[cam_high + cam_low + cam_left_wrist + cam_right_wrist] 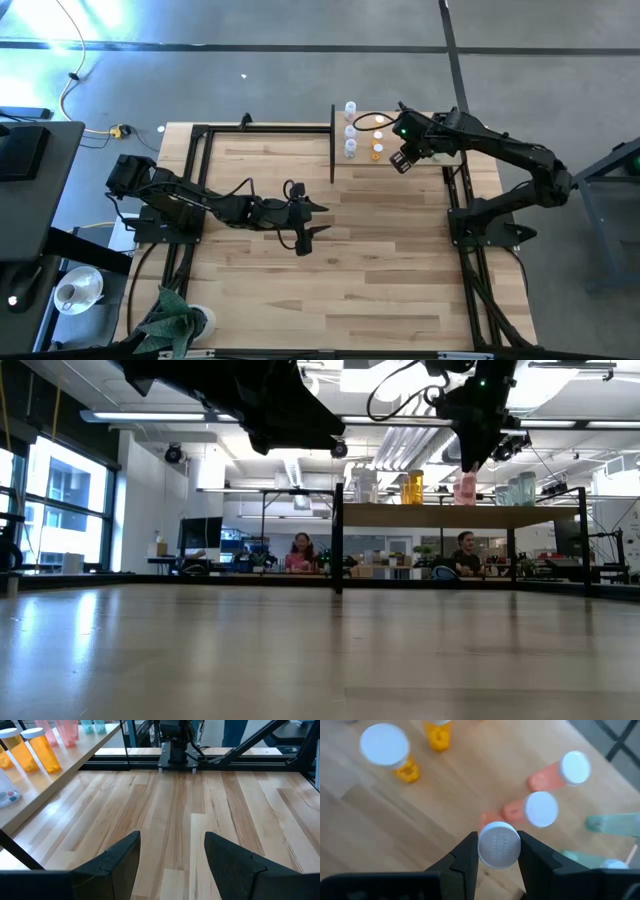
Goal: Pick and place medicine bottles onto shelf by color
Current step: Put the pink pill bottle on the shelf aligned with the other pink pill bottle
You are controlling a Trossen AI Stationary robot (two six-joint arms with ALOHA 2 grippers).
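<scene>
1. My left arm lies low across the table's middle, its left gripper [307,226] with fingers [112,862] partly open, holding nothing.
2. My right arm reaches in from the right side, elbow bent, its right gripper [499,851] pointing down, fingers clamped on a pink bottle's white cap [499,845].

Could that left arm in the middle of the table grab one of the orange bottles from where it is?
Probably not as it stands. The left gripper hangs open over bare tabletop, well apart from the orange bottles on the shelf. Nothing blocks the way; it would need a long reach.
</scene>
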